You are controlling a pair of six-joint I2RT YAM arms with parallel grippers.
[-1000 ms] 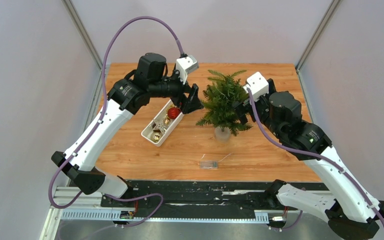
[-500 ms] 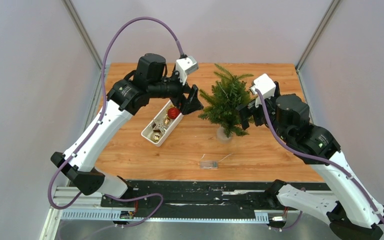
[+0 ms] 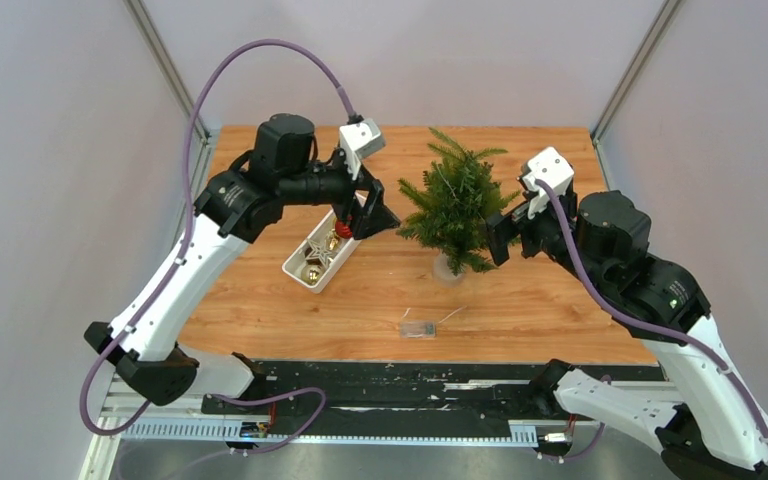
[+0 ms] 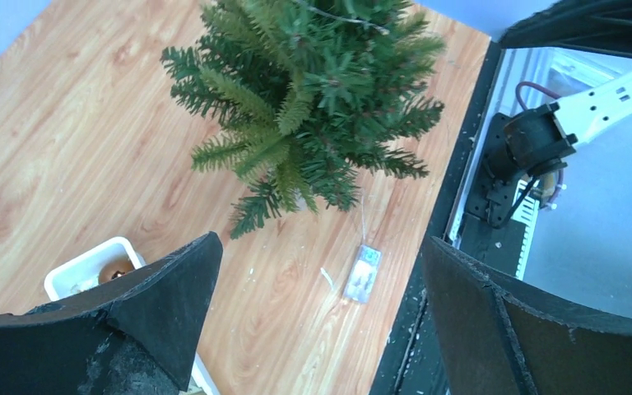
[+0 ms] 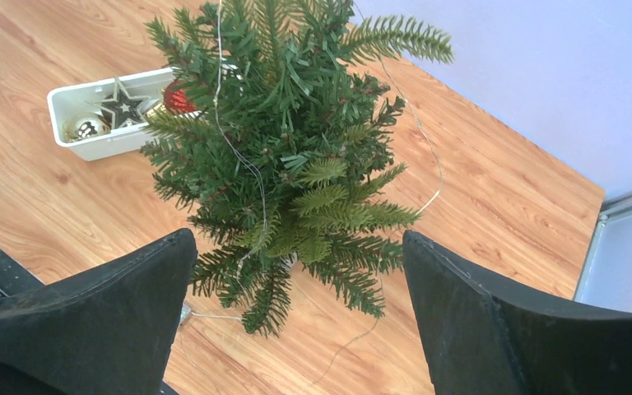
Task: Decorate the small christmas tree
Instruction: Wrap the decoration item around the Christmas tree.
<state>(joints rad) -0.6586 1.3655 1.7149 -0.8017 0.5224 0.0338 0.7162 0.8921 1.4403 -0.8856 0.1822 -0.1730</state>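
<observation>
**Tree upright at mid-table, both grippers open on either side**

The small christmas tree [image 3: 453, 208] stands upright on the wooden table [image 3: 560, 310], a little behind the centre, its thin trunk set in a small clear base. A thin wire [image 5: 243, 156] runs down through its green branches and trails onto the boards. In the left wrist view the wire leads to a small clear box [image 3: 417, 329] lying flat in front of the tree.

Left of the tree, apart from it, a white tray [image 3: 297, 270] lies at a slant. It holds a red ball [image 5: 177, 99], a gold ball [image 5: 86, 126] and a dark star [image 5: 122, 104].

The left gripper [image 4: 321, 245] hangs over the far end of the tray, just beside the tree's left branches. Its jaws are spread wide with nothing between them. The right gripper [image 5: 298, 239] hangs close against the tree's right side. Its jaws also stand wide apart and empty, and the tree's lower branches show between its fingers in its own camera.
</observation>
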